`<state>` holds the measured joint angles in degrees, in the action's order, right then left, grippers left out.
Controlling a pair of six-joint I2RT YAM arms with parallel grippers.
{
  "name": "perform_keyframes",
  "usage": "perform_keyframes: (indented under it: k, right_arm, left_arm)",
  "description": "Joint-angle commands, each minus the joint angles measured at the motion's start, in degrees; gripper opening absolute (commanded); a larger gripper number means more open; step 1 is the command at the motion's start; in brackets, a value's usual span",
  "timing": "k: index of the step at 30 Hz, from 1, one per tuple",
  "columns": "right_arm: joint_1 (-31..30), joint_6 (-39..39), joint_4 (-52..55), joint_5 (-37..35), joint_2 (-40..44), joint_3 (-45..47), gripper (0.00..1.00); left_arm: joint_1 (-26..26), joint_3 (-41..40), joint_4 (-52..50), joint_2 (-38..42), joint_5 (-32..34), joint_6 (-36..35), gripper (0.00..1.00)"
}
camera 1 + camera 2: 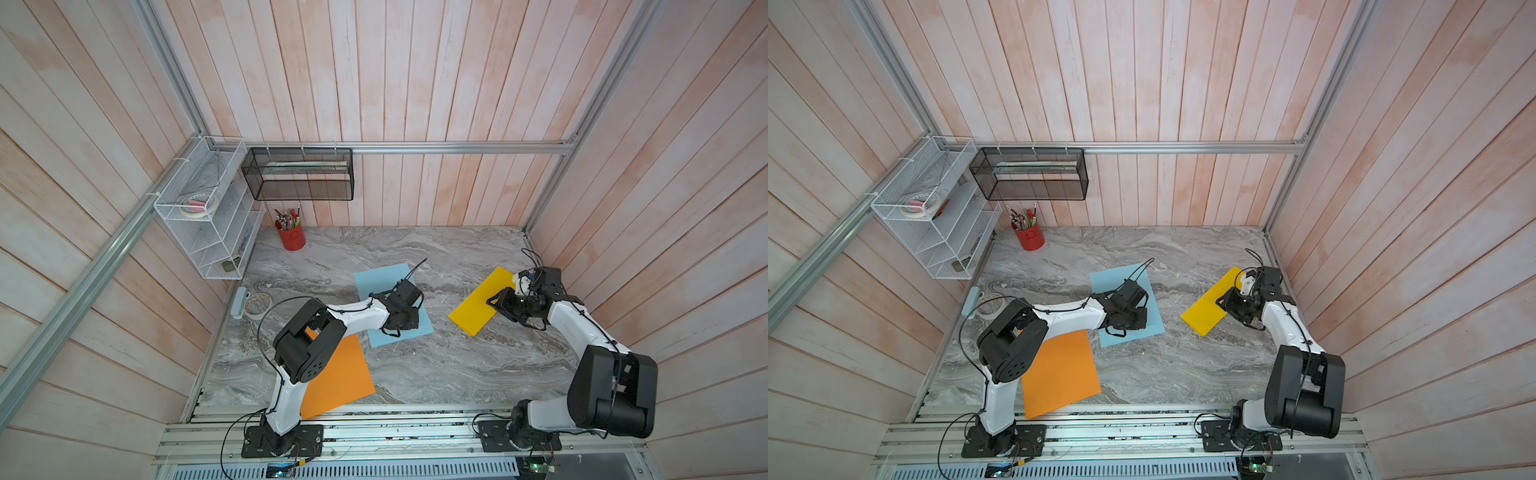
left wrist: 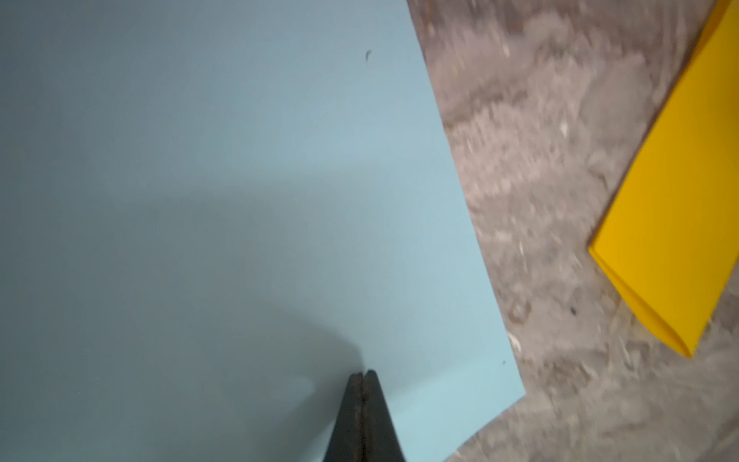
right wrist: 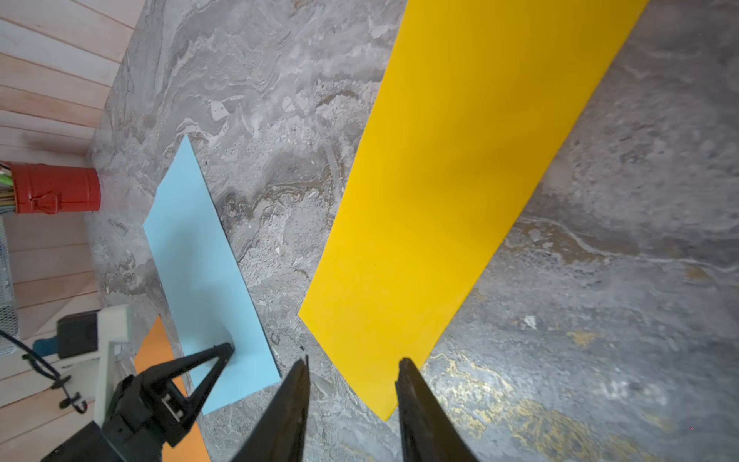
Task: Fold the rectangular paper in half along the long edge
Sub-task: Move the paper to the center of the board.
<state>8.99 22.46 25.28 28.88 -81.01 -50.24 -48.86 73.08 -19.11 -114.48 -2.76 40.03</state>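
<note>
Marble tabletop carries the blue paper, long axis running nearly front-to-back.

At the back left corner of the grey marble-patterned table, a red metal cup full of pens and pencils, upright, just below a black mesh wall basket hung from a silver aluminium rail. On the left wall, a white wire tiered rack with a roll of beige tape on its top tier and small dark items lower down, too small to tell. By the table's left edge, a second roll of tape lying flat just beside a pale blue oblong object; pale pink-washed wooden planks all round.
</note>
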Motion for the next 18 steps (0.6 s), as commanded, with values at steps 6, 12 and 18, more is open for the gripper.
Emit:
perform_keyframes:
  k: [6,12,18]
  right_arm:
    - [-9.7,1.2,-5.0,7.6,0.6,2.4,0.41]
    - [-14.9,2.2,-10.7,12.2,-0.4,7.2,0.42]
    - [-18.6,0.6,-12.5,11.6,-4.0,8.8,0.43]
  left_arm:
    - [-8.3,-11.2,2.9,6.2,-4.5,8.2,0.0]
    - [-7.0,-15.9,9.6,18.5,-5.0,8.0,0.0]
    - [-1.2,-18.2,9.9,24.5,-5.3,9.0,0.0]
